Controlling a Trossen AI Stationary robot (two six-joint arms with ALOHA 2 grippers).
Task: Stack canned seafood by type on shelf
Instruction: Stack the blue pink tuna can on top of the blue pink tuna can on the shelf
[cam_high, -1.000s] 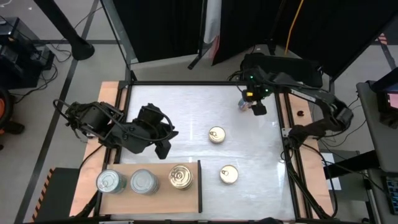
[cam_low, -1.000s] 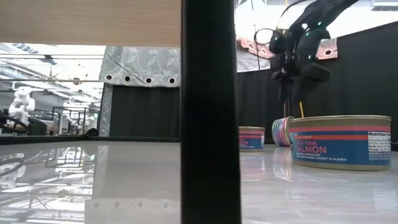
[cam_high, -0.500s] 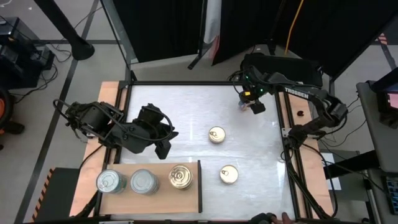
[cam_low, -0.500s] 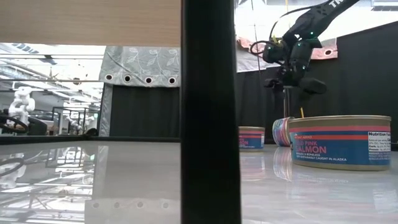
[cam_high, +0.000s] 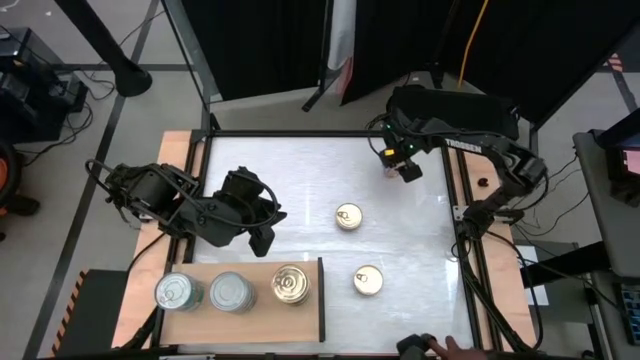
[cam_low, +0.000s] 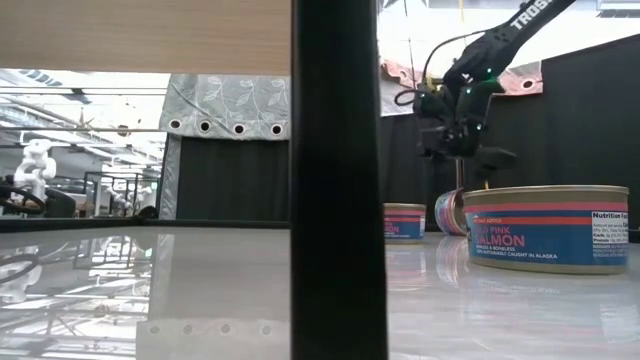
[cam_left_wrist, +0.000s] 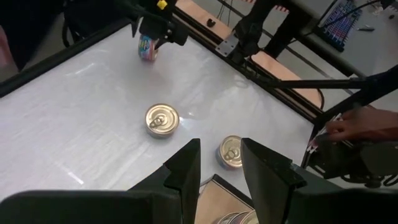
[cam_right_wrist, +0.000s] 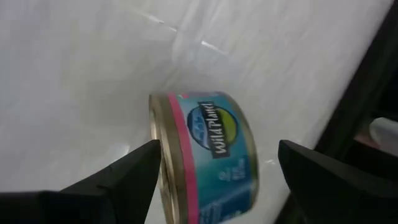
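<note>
Three tin stacks (cam_high: 232, 292) stand on the wooden shelf (cam_high: 310, 318) at the near left. Two gold-lidded tins (cam_high: 348, 216) (cam_high: 367, 281) lie flat on the white table. A blue-and-pink-labelled tin (cam_right_wrist: 205, 155) stands on its rim near the far right corner (cam_high: 390, 166). My right gripper (cam_right_wrist: 219, 146) is open above it, one finger on either side of the tin, with a gap showing. My left gripper (cam_left_wrist: 217, 168) is open and holds nothing, hovering just beyond the shelf's far edge (cam_high: 262, 238).
A person's hand (cam_high: 440, 346) shows at the table's near edge, also seen past the right rail (cam_left_wrist: 360, 124). Metal frame rails (cam_high: 462, 215) border the table. In the low view a dark post (cam_low: 335, 180) blocks the middle, with a salmon tin (cam_low: 545, 225) close by.
My right gripper has shifted a little toward the far-left while its arm swung round. The tin on its rim has stayed in place. The left arm has kept still. A hand has come into view at the near edge.
</note>
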